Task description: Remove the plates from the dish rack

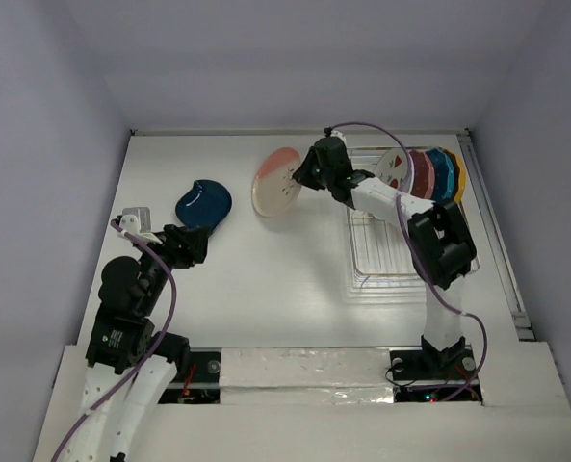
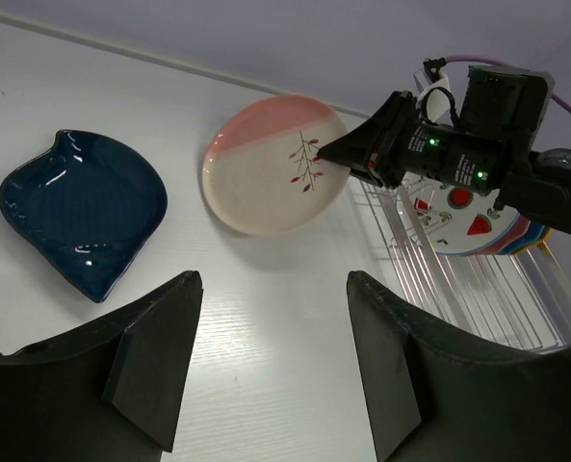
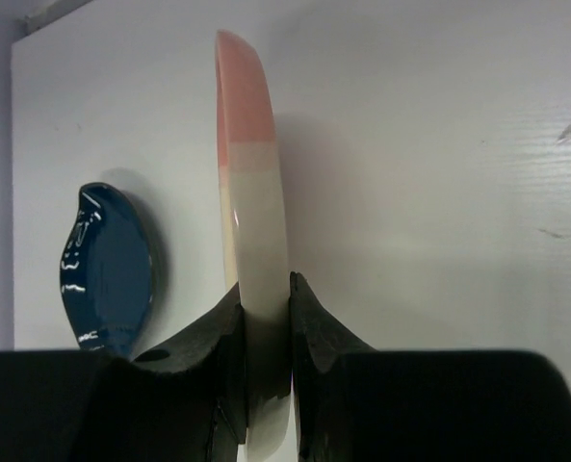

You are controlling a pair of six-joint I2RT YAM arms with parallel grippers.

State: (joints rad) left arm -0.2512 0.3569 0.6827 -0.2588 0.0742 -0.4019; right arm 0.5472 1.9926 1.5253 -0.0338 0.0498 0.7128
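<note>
My right gripper [image 1: 302, 177] is shut on the rim of the cream-and-pink plate [image 1: 275, 181] and holds it tilted above the table, left of the dish rack [image 1: 381, 252]. In the right wrist view the plate [image 3: 256, 231] stands edge-on between the fingers [image 3: 314, 327]. The dark blue plate [image 1: 203, 203] lies flat on the table at the left. The white fruit-marked plate [image 1: 394, 168] and the pink, teal and yellow plates [image 1: 437, 175] stand upright at the rack's far end. My left gripper [image 2: 271, 356] is open and empty, near the blue plate [image 2: 81, 210].
The rack's near slots hold nothing. A rail [image 1: 492, 231] runs along the table's right edge. White walls close in the back and both sides.
</note>
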